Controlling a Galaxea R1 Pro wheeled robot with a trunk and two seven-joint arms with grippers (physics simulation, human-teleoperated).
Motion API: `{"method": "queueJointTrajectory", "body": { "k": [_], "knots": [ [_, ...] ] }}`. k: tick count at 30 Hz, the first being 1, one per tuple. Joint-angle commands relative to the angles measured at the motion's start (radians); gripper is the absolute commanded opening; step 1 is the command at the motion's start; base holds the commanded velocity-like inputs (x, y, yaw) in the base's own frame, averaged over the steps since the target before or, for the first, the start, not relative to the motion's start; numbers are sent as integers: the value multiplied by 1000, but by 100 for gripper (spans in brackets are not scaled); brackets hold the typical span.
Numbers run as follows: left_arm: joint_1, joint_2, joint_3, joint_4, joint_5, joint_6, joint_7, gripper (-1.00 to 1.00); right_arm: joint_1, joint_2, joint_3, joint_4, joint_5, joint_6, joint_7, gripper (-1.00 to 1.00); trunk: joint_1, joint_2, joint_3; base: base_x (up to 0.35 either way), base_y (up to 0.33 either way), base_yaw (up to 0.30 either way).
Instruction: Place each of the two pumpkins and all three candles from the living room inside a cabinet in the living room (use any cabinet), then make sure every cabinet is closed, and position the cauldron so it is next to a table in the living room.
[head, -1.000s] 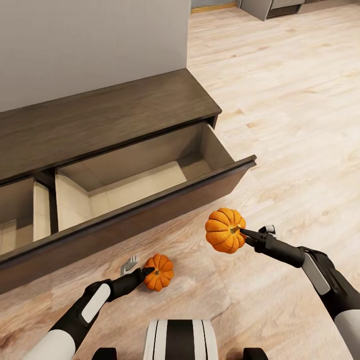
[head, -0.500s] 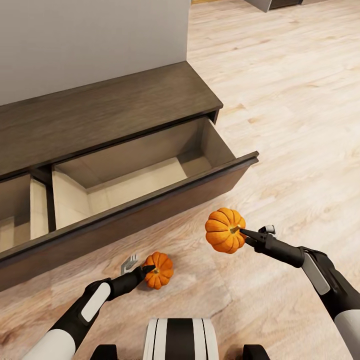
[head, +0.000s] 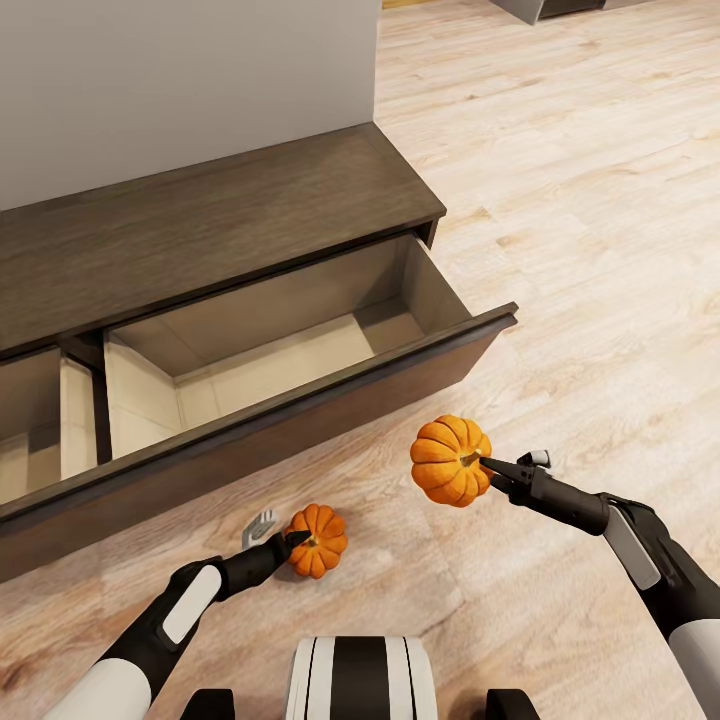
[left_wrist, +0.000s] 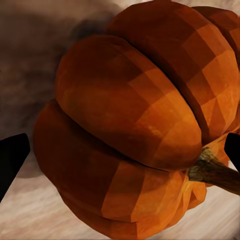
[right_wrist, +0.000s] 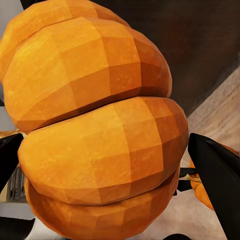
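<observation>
In the head view the cabinet (head: 230, 215) runs along the wall at the left, its long drawer (head: 300, 395) pulled out, showing a pale bare interior. In front of it, low over the wooden floor (head: 560, 200), the left hand (head: 283, 541) pinches the smaller-looking pumpkin (head: 318, 541); a light grey bracket on the wrist sticks out beside the fruit, and in the left wrist view this pumpkin (left_wrist: 130, 125) sits between dark fingertips (left_wrist: 11, 157). To the right, held higher and just clear of the drawer front, the right hand (head: 492, 470) grips the second pumpkin (head: 450, 460) at its stem end. The right wrist view has that pumpkin (right_wrist: 95, 130) wedged between black fingers (right_wrist: 217, 172).
</observation>
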Motion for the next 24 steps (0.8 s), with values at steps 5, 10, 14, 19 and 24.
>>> {"method": "queueJointTrajectory", "body": {
  "k": [5, 10, 14, 19, 24],
  "knots": [
    [0, 1, -2, 11, -24, -2, 3, -100, 0, 0, 0, 0, -5, 7, -1, -100, 0, 0, -1, 0, 0, 0],
    [0, 1, -1, 10, -24, -2, 3, -100, 0, 0, 0, 0, -5, 7, -1, -100, 0, 0, -1, 0, 0, 0],
    [0, 2, -1, 10, -24, -2, 3, -100, 0, 0, 0, 0, -5, 7, -1, -100, 0, 0, -1, 0, 0, 0],
    [0, 3, -1, 11, -24, -2, 3, -100, 0, 0, 0, 0, -5, 8, -1, -100, 0, 0, -1, 0, 0, 0],
    [0, 3, -1, 10, -24, -2, 3, -100, 0, 0, 0, 0, -5, 7, -1, -100, 0, 0, -1, 0, 0, 0]
  ]
}}
